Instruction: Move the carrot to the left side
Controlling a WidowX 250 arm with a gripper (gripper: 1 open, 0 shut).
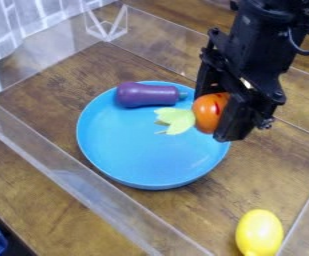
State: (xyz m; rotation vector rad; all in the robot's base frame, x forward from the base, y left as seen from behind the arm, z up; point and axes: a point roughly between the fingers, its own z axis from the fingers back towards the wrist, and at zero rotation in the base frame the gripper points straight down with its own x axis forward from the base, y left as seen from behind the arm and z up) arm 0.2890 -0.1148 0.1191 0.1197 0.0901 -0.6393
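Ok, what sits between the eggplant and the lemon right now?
In the camera view, the blue plate's floor and rim, then bare wood. The fingers, shut on the carrot, hang above it between eggplant and lemon.

Near half of the blue plate (110,150) lies bare; eggplant (147,94) occupies its far rim.
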